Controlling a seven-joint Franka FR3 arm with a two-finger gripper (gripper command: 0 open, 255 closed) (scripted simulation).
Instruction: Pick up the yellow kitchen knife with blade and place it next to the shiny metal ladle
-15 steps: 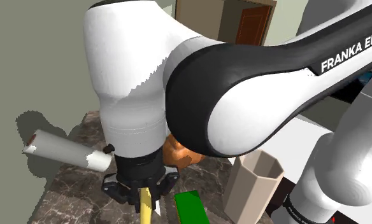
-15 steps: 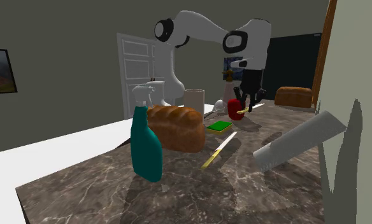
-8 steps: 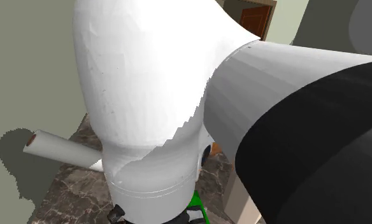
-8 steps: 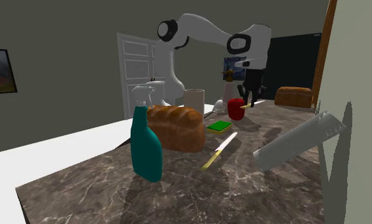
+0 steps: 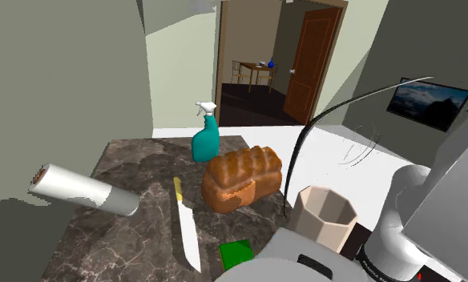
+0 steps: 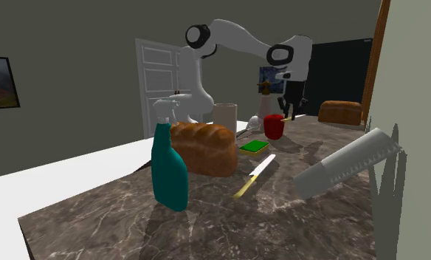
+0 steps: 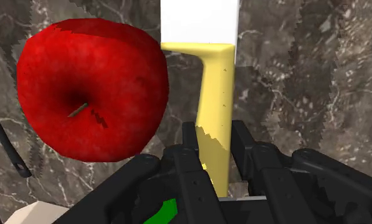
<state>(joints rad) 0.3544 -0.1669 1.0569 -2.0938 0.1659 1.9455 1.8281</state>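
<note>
Across a dark marbled counter (image 5: pixel 128 240) a brown loaf (image 5: pixel 242 178), a teal spray bottle (image 5: pixel 205 136), a green sponge (image 5: pixel 237 255), a beige faceted holder (image 5: pixel 324 218) and a white roll (image 5: pixel 84 191) are laid out. A second knife (image 5: pixel 184 232) lies flat between roll and loaf. Behind the counter an open doorway with a brown door (image 5: pixel 311 60) is seen, with a small table (image 5: pixel 252 72) beyond it, and a framed picture (image 5: pixel 431 102) is hung on the grey wall.

At the wrist, the yellow-handled knife (image 7: pixel 216 95) is pinched by its handle between the two black fingers (image 7: pixel 190 146) of the gripper (image 7: pixel 216 133). Its white blade is cut off by the frame edge, just beside a red apple (image 7: pixel 92 89). Whether the knife touches the counter cannot be told. In the second exterior view the gripper (image 6: pixel 289 109) is placed at the counter's far end, near the apple (image 6: pixel 274 127). A thin dark curve (image 5: pixel 298 160) in the shoulder view cannot be identified, and the arm there is cropped at the lower right.
</note>
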